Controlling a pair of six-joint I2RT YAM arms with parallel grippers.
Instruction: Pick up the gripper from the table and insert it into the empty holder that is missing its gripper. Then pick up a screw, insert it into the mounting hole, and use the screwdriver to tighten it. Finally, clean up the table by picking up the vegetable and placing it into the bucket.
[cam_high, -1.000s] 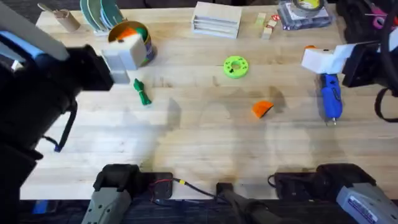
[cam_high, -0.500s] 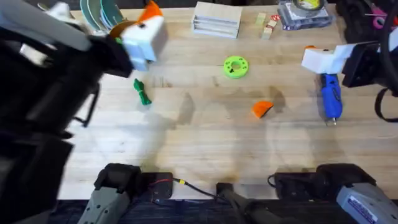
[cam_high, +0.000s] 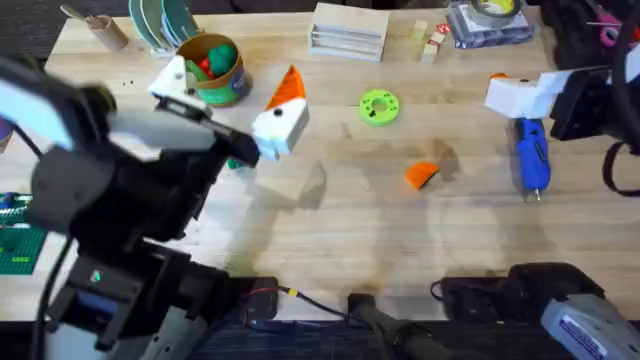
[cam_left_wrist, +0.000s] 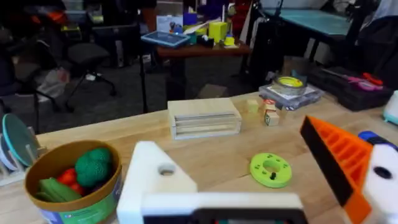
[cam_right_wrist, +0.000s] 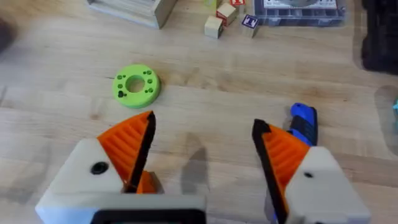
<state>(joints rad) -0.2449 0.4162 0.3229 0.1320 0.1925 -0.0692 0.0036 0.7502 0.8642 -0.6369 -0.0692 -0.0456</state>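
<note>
Toward mid-worktop (cam_high: 330, 230), the gripper (cam_high: 421, 175) lies between both arms, nearer the wide, empty right hand (cam_right_wrist: 202, 158); left hand (cam_high: 225, 110) wide, empty.

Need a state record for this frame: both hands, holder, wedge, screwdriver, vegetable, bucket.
left hand: open, empty, by the bucket
holder: white fingertip block on left hand, no orange pad
right hand: open, empty, by the screwdriver
orange wedge: loose on table, not picked up
vegetable: on table, mostly hidden by left arm
bucket contents: toy produce
</note>
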